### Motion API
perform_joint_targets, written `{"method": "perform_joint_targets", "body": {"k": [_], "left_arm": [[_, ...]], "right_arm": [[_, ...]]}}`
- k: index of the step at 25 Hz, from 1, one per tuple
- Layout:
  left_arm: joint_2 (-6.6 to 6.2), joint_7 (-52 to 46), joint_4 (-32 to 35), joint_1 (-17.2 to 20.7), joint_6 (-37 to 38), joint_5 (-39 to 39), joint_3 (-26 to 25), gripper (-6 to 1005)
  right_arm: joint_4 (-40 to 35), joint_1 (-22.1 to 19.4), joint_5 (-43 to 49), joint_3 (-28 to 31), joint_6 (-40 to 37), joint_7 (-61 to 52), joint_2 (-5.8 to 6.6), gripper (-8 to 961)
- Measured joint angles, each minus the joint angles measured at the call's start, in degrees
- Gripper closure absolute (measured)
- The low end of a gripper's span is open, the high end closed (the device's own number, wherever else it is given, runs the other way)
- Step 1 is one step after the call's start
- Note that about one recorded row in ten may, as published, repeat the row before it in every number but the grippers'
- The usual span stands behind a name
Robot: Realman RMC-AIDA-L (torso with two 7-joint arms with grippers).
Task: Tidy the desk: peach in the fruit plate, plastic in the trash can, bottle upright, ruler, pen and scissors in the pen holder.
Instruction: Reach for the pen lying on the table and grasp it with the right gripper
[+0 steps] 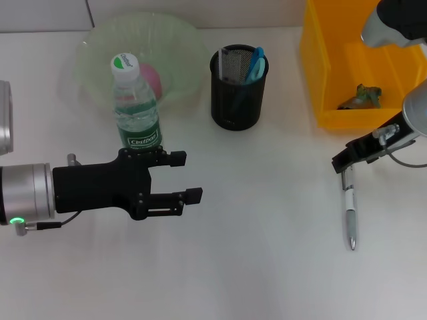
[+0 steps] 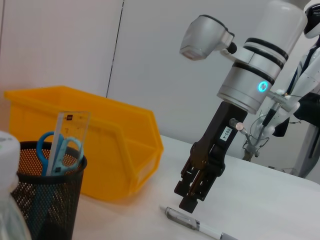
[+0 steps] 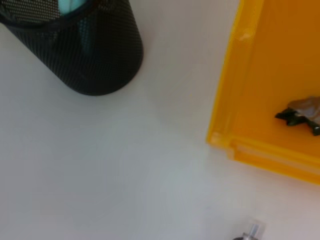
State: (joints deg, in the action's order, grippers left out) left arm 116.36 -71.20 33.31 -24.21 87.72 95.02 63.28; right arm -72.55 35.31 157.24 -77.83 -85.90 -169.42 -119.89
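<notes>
A pink peach (image 1: 152, 79) lies in the green fruit plate (image 1: 93, 53). The bottle (image 1: 135, 110) stands upright just in front of the plate. My left gripper (image 1: 187, 177) is open, empty and low over the table, just in front of the bottle. The black mesh pen holder (image 1: 238, 100) holds the ruler (image 1: 232, 65) and the blue scissors (image 1: 255, 65). The pen (image 1: 349, 213) lies flat on the table at the right. My right gripper (image 1: 343, 162) hangs just above the pen's far end (image 2: 192, 222). Crumpled plastic (image 1: 360, 97) sits inside the yellow trash can (image 1: 313, 67).
The yellow trash can stands at the back right, close to the pen holder (image 3: 85, 50). Bare white tabletop lies between the two arms and along the front.
</notes>
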Motion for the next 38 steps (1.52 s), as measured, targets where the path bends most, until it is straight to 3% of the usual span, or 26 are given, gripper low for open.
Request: {"method": "perform_joint_targets", "body": {"k": [8,14,22,38], "left_arm": [[0.09,0.22,0.00,0.81,0.44,0.03,0.00,221],[0.16,0.38,-0.09,1.11,0.44,0.01,0.00,222],[0.33,0.45,-0.02,1.47,0.62,-0.14,0.00,221],[0.53,0.47,0.00,1.49,0.42,0.06,0.00,222]], "right_arm": [[2.58,0.06,-0.20,-0.27,2.49,0.01,0.05,327],[4.65,0.04,-0.20,-0.62,3.57,0.05,0.12,490],[5.20,0.00,-0.89,-1.09,4.04,0.09,0.17,558],[6.92,0.19,-1.50,-1.79,5.33,0.23,0.27,562]]}}
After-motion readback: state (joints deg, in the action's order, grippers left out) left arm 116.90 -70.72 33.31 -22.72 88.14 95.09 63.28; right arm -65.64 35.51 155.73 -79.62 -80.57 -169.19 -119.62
